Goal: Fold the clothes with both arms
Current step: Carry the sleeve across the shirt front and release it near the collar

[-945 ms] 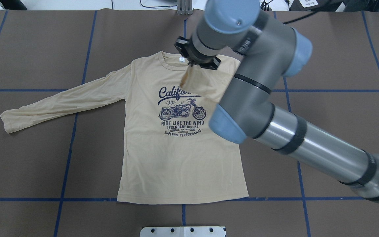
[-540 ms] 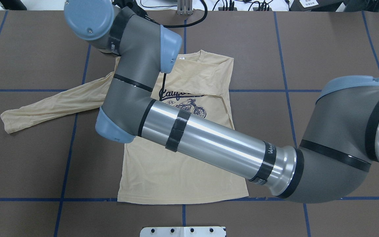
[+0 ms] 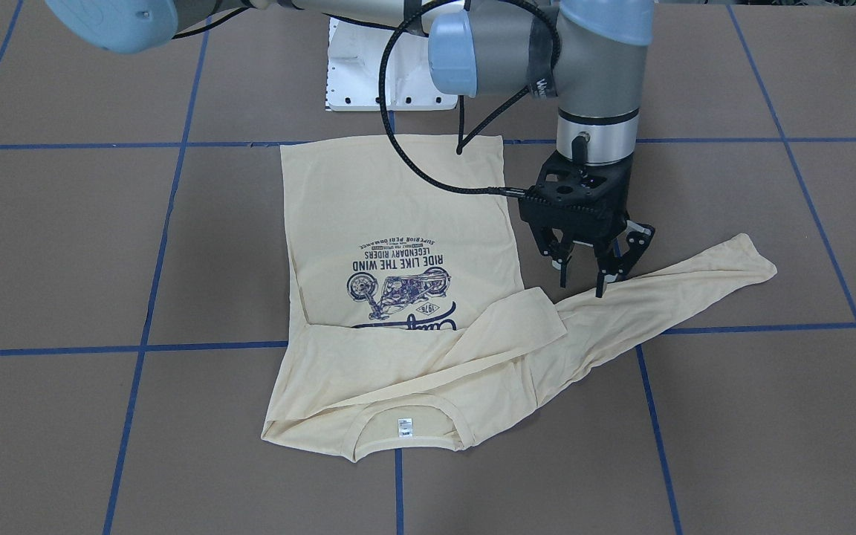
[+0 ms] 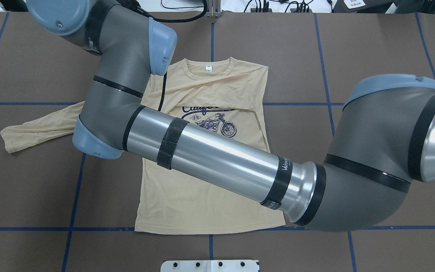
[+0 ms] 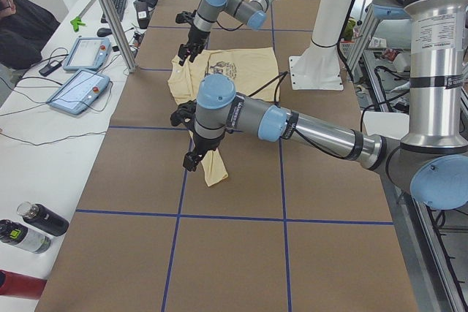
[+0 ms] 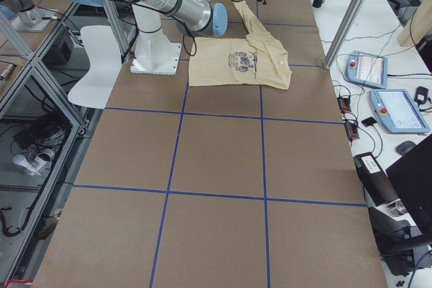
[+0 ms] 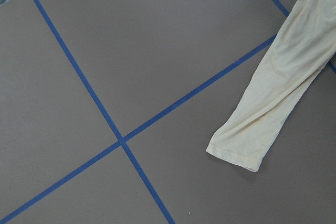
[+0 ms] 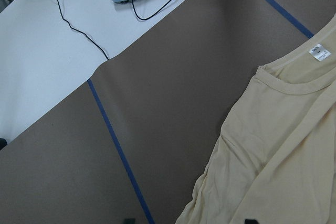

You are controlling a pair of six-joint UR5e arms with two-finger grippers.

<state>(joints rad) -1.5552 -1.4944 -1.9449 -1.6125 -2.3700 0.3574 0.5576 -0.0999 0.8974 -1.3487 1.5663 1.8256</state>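
The cream T-shirt (image 4: 202,196) lies flat, print up, with its neck label (image 3: 403,426) at the far side. Its right sleeve (image 3: 413,371) lies folded across the chest. Its left sleeve (image 3: 695,282) lies stretched out, and the cuff (image 7: 247,140) shows in the left wrist view. My right arm (image 4: 221,158) reaches across the shirt and hides its own gripper in the overhead view. My right gripper (image 3: 582,286) hangs open and empty high above the left sleeve, near the shoulder. My left gripper (image 5: 191,160) shows only in the exterior left view, raised near the cuff. It is wide open.
The white pedestal base (image 3: 368,74) stands at the robot's edge behind the hem. Blue tape lines (image 4: 74,189) grid the brown table. Tablets (image 6: 398,109) and cables lie on the white bench beyond the collar. Bottles (image 5: 29,228) and an aluminium post (image 5: 110,12) stand on that bench.
My right gripper has let go of the right sleeve, which now lies folded across the chest. The right arm has swung across to the robot's left, over the left sleeve.
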